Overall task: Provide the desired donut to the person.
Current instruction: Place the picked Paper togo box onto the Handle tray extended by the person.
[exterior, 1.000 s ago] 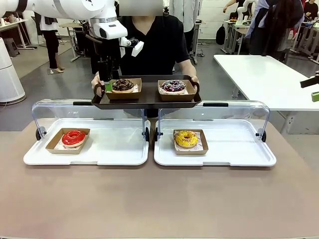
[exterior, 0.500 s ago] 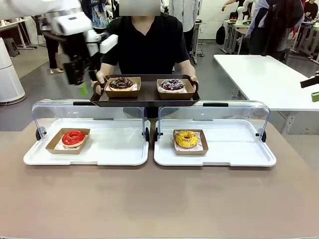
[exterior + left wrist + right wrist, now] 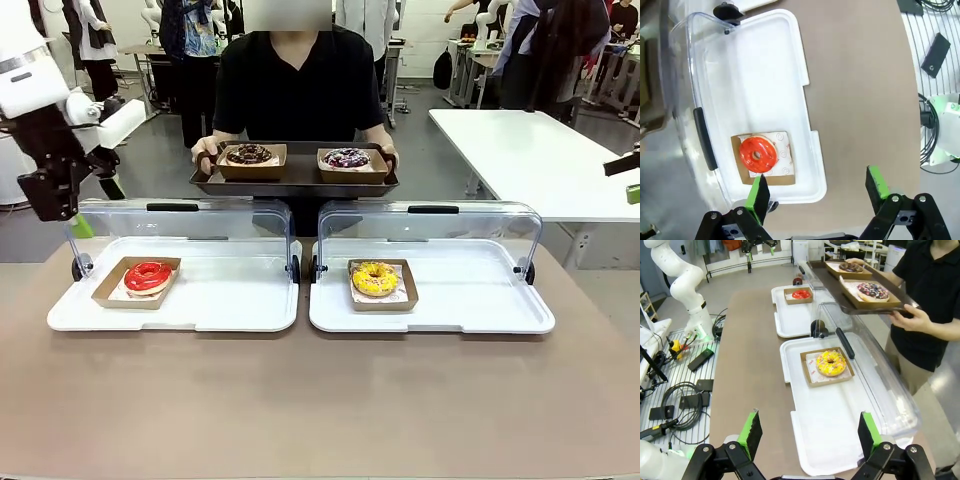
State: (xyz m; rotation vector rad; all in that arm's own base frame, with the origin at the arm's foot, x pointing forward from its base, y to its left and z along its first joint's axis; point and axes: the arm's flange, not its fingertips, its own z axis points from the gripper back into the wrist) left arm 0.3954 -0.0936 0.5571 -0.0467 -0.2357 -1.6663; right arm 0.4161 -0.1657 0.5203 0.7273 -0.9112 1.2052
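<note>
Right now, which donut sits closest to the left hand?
The red donut, in the left white tray; the left hand hovers open beside it. The others lie farther right.

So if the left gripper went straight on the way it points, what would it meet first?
Probably the bare tabletop just beside the white tray; the left gripper has open jaws and depth is uncertain.

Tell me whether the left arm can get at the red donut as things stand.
Probably yes. The left gripper hangs above the red donut with jaws open, the clear lid is swung back, and nothing covers the donut from above.
</note>
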